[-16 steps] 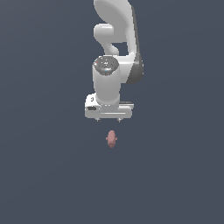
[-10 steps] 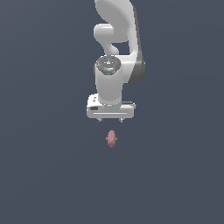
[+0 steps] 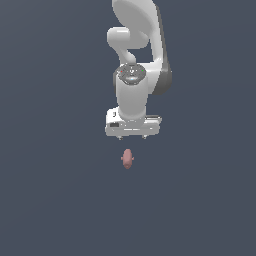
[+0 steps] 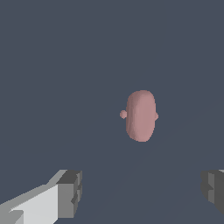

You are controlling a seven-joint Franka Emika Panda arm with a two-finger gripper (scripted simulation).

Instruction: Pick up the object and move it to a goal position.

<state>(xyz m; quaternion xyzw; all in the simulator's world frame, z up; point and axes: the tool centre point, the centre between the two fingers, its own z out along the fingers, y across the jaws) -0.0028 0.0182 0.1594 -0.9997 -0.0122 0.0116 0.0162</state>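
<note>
Pinkish-brown, smooth and matte: the object [image 3: 127, 158] lies alone on the flat slate-grey counter [image 3: 50, 200], an elongated oval lump with a small bump on each side. In the exterior view its long axis runs near to far.

White arm [image 3: 137, 40] comes in from the far side, wrist pointing straight down. The claw [image 3: 132, 136] sits at its lower end; in the exterior view only the wide white body shows, with the fingertips as small dark nubs under it.

Object relative to claw: in the exterior view it lies just on the near side of the claw body, roughly on its centre line, a shade toward the exterior view's left. There is a clear gap between them, no contact. The lump is narrower than the claw body.

Wrist view: the object [image 4: 141, 116] is ahead of the claw [image 4: 142, 192], not between the fingers. Two grey finger pads [image 4: 70, 192] stand well apart, wider than the lump, nothing held between them. How high the claw is above the counter cannot be told.
</note>
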